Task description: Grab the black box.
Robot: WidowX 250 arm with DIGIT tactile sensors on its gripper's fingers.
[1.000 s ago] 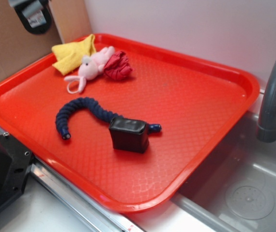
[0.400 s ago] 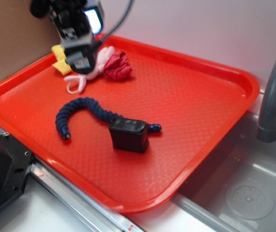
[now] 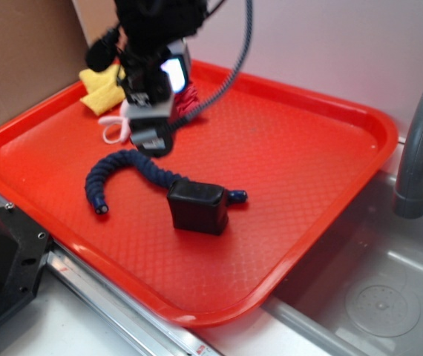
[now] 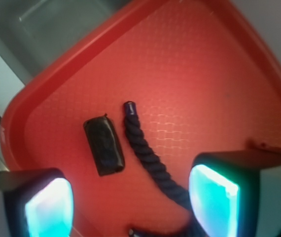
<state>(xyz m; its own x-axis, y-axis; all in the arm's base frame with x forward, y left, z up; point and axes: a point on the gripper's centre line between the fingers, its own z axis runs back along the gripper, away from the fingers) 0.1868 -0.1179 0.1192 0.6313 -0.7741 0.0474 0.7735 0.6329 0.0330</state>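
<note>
Spread wide and holding nothing, the hand [image 3: 152, 141] hangs over the tray's [image 3: 308, 170] far left, its 2 fingers [image 4: 214, 197] cut off at the wrist view's lower edge. It hides most of the pink toy [image 3: 111, 130] and red cloth [image 3: 189, 100]. Nearer the front, the glossy, round-cornered box [image 3: 197, 207] sits on the dimpled tray, beside the twisted rope [image 3: 122, 170].

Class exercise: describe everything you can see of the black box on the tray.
The black box is small, glossy and rectangular with rounded corners and a slightly recessed top. It sits on the red tray, toward its front edge, right beside the tip end of the dark blue rope; whether they touch is unclear. Nothing grips it: the gripper hangs above the rope, apart from it.
</note>
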